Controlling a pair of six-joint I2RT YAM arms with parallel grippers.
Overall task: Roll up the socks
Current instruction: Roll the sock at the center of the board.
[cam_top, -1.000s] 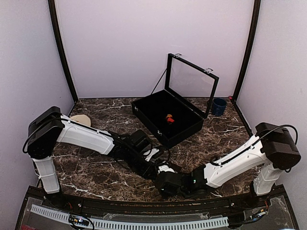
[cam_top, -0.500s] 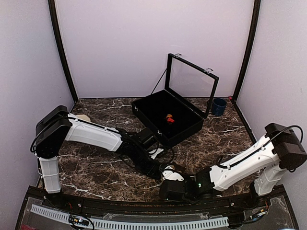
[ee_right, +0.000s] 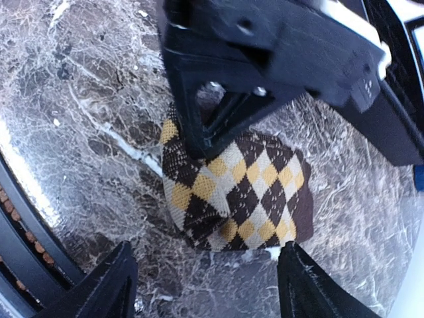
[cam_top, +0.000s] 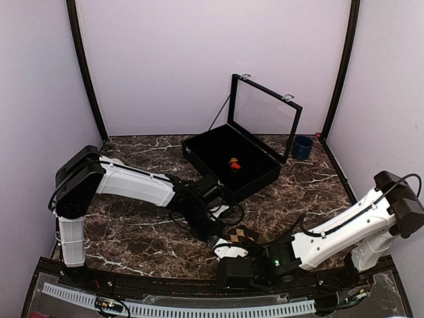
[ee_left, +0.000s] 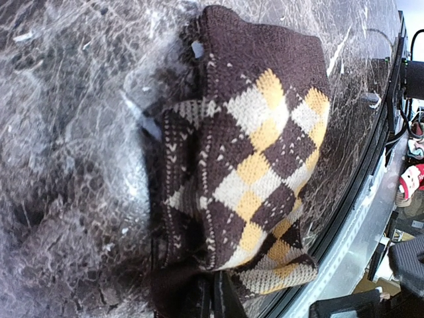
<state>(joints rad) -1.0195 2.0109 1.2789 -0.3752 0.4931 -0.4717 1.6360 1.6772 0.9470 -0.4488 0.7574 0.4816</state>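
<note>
On the marble table [cam_top: 132, 238], the tan-diamond sock [ee_left: 252, 152] lies folded double.

Tan-diamond sock [ee_left: 245, 152] — folded bundle, lying flat.

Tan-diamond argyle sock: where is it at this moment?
In the top view, the black fabric sock with tan diamonds lies bundled on the marble table near the front edge, centre. Its edge is pinched by the left pincer, just beyond the open right pincer.

Even, soft overhead light; wrist views sharp (slightly blurred edges)
</note>
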